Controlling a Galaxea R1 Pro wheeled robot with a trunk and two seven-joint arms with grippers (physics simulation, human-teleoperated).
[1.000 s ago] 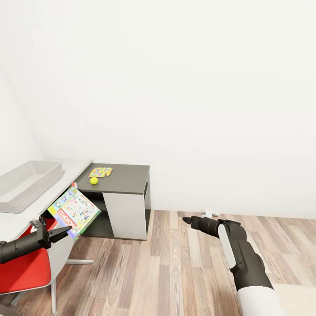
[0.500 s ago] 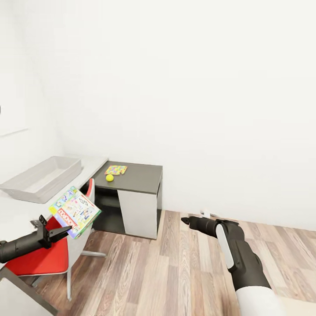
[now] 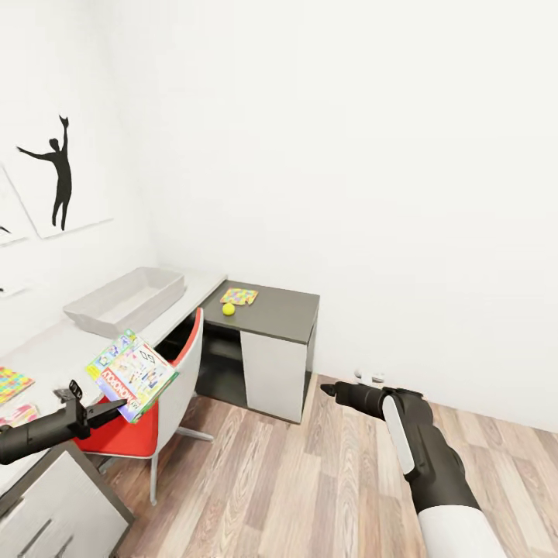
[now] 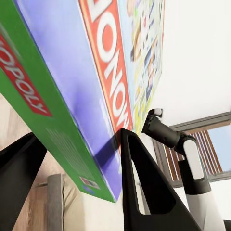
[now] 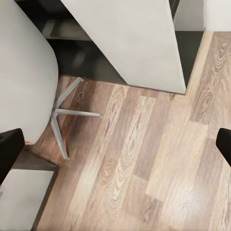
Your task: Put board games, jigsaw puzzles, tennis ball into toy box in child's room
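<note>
My left gripper (image 3: 116, 408) is shut on the green-white Monopoly board game (image 3: 132, 374), held tilted above the red chair; in the left wrist view the box (image 4: 96, 86) sits between both fingers (image 4: 144, 192). The light-grey toy box (image 3: 128, 298) stands on the white table. A jigsaw puzzle (image 3: 239, 296) and the tennis ball (image 3: 229, 309) lie on the dark desk top. Another jigsaw puzzle (image 3: 11, 384) lies on the table's near end, with a flat colourful piece (image 3: 19, 415) beside it. My right gripper (image 3: 325, 389) is open over the floor, its fingers (image 5: 9, 149) wide apart and holding nothing.
A red and white chair (image 3: 167, 387) stands at the table, right under the held box. The dark desk (image 3: 283, 310) with a white panel stands against the far wall. Black silhouette pictures (image 3: 58, 170) hang on the left wall. Wood-plank floor (image 3: 310, 480) lies open on the right.
The camera has turned left, so the table, desk and chair slid rightward in the picture and the wall picture and near puzzles came into view. Both arms keep their pose; the box stays gripped.
</note>
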